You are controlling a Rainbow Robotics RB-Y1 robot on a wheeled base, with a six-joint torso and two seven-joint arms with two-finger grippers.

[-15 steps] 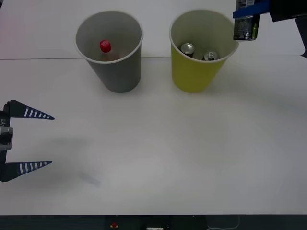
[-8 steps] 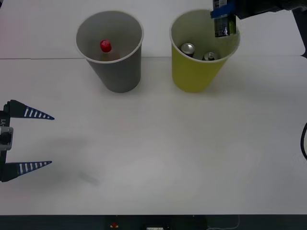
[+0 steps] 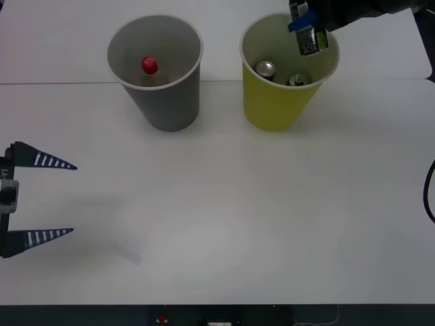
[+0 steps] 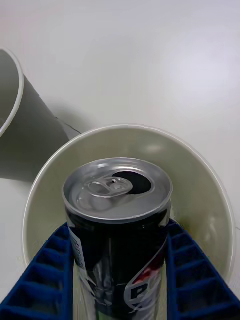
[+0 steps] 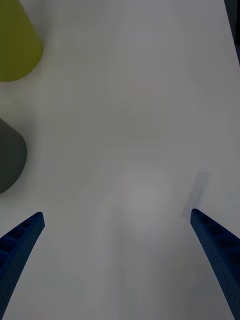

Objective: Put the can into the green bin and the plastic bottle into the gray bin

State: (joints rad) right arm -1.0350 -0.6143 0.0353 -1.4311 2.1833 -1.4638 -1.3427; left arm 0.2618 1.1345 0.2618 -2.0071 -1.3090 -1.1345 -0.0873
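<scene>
Our right gripper (image 3: 307,30) is opening to let go of the can (image 4: 119,220) just above the green bin (image 3: 279,102), mouth directly below. We'd judge it best to finish releasing gently. Left gripper (image 3: 41,199) waits spread wide, well away.

The can (image 4: 117,225) bears print — only a "P" reads

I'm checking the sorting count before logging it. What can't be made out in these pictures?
- Gray bin, front view: its wall hides the bottle below the red cap.
- Green bin, front view: the can being released and right pincer cover part of the inside.
- Left pincer: wrist cut off by the edge.
</scene>
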